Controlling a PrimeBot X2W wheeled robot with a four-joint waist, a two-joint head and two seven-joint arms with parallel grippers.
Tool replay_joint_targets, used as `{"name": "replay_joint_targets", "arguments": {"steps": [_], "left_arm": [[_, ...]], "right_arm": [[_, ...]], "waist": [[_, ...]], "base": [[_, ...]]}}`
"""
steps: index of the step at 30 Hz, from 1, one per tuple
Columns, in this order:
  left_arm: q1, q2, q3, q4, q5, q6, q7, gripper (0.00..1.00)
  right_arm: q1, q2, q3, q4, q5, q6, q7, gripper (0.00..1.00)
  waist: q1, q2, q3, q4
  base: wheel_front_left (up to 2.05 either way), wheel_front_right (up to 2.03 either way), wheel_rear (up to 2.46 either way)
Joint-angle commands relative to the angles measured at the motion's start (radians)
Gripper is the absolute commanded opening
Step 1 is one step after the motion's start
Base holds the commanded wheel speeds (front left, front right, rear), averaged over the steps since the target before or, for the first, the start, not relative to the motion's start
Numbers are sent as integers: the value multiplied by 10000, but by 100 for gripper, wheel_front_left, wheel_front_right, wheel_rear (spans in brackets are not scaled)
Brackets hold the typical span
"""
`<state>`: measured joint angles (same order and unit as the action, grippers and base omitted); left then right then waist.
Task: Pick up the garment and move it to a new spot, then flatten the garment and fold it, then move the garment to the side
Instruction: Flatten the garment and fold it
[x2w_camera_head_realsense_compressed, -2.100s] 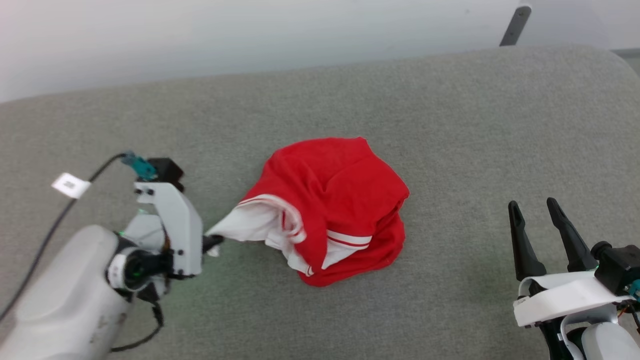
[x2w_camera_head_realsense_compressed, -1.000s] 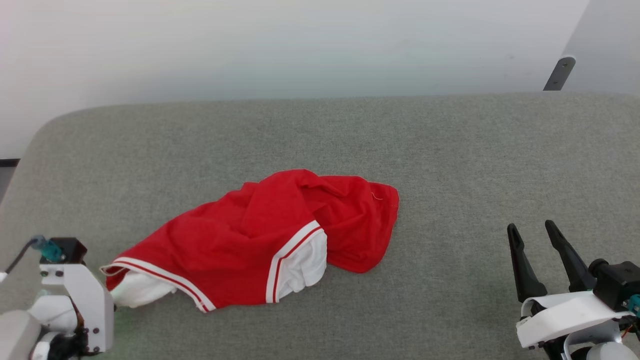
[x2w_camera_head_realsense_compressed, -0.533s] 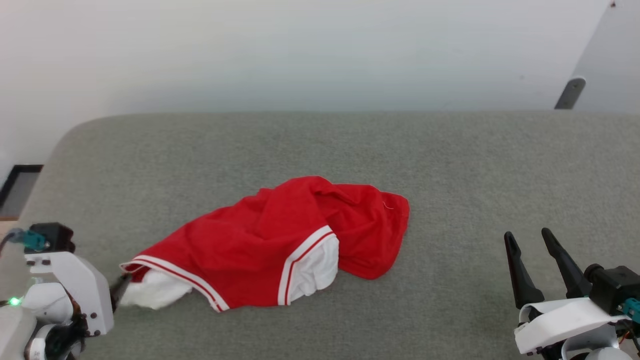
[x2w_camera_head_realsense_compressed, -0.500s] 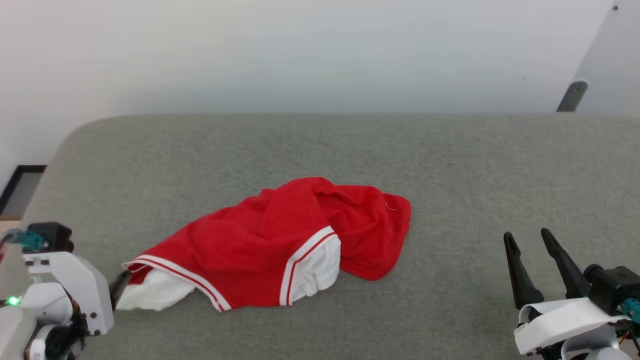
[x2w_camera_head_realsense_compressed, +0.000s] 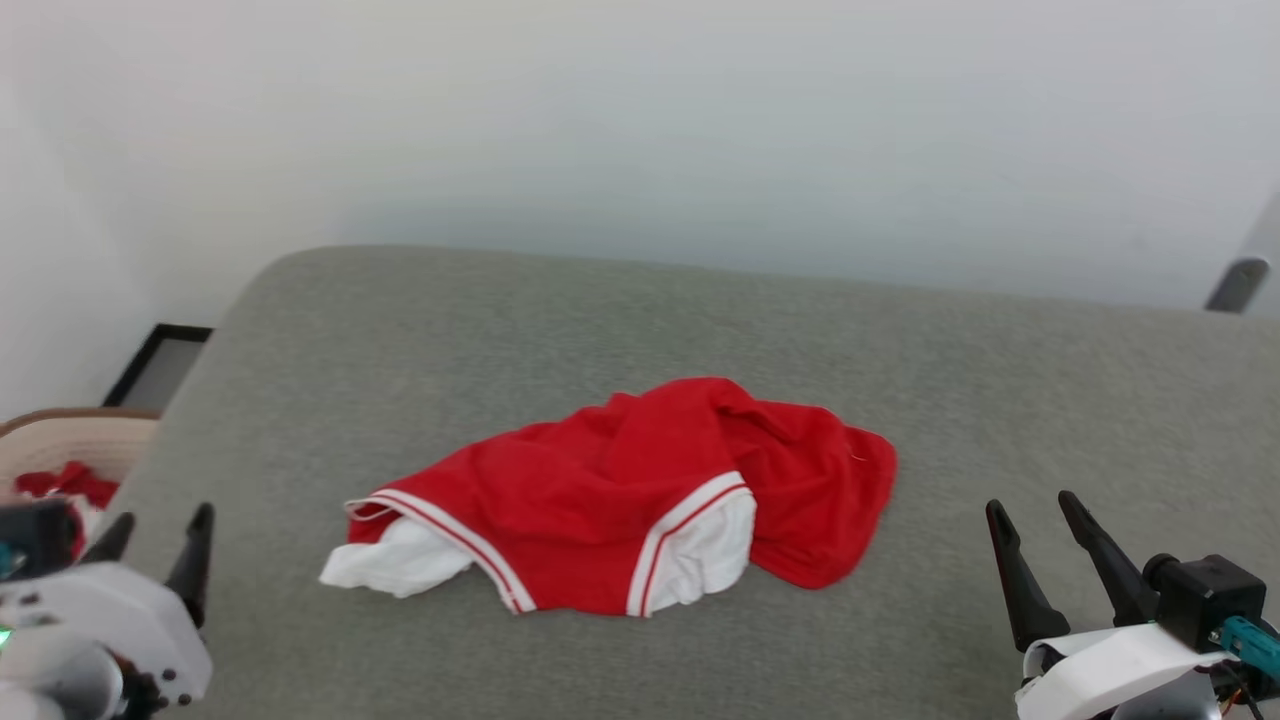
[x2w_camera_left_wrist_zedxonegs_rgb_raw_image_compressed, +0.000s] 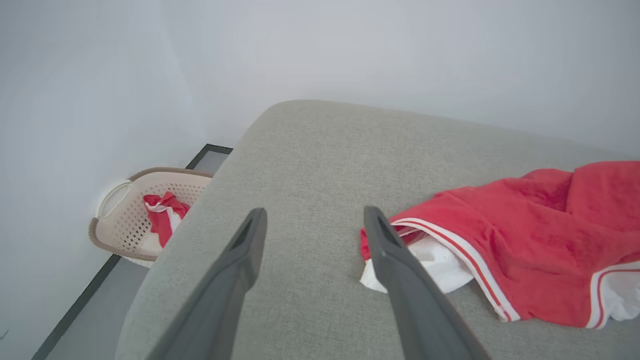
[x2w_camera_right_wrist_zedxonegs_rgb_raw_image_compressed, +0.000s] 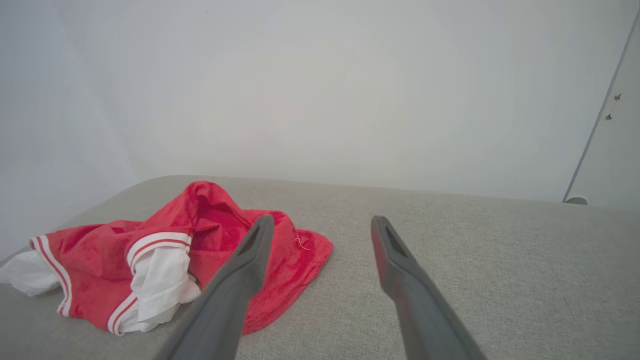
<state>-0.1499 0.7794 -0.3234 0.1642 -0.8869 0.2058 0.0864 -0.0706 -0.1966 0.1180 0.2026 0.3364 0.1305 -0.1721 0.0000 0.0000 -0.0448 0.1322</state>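
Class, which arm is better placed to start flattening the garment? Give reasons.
Probably left. The open left claw sits beside the striped hem and white corner of the garment, a clear edge to pull. The right claw, also open, faces a bunched red fold.

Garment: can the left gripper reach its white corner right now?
Probably yes. The left gripper is open, beside the garment, and just bare grey surface lies between it and the white corner.
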Motion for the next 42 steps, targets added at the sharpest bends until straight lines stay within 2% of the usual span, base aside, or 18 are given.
{"name": "replay_joint_targets", "arguments": {"steps": [1, 6, 17, 24, 32, 42], "left_arm": [[409, -111, 219, -134, 107, 243, -553, 100], [1249, -382, 569, -482, 298, 662, -1849, 100], [2071, -1134, 582, -805, 764, 916, -3223, 100], [2397, -1751, 751, -741, 1147, 855, -3478, 100], [2370, -2451, 972, -657, 1403, 534, -3515, 100], [2147, -3237, 1395, -421, 1904, 27, -3502, 100]], "right_arm": [[147, -15, 54, 13, 64, 4, 38, 100], [241, 11, 153, 47, 129, 4, 133, 100], [-16, -74, 411, 297, 385, 4, 940, 100], [-405, -154, 864, 650, 626, 4, 1965, 100], [-820, -187, 1117, 1287, 823, 4, 3108, 100], [-1784, -91, 1226, 2431, 548, 4, 3942, 100]], "waist": [[0, 0, -322, 525], [0, 0, -500, 1068], [0, 0, -525, 2120], [0, 0, -410, 2685], [0, 0, -65, 3289], [0, 0, 443, 3537]], "base": [[0, 0, 0], [0, 0, 0], [0, 0, 0], [0, 0, 0], [0, 0, 0], [0, 0, 0]]}}
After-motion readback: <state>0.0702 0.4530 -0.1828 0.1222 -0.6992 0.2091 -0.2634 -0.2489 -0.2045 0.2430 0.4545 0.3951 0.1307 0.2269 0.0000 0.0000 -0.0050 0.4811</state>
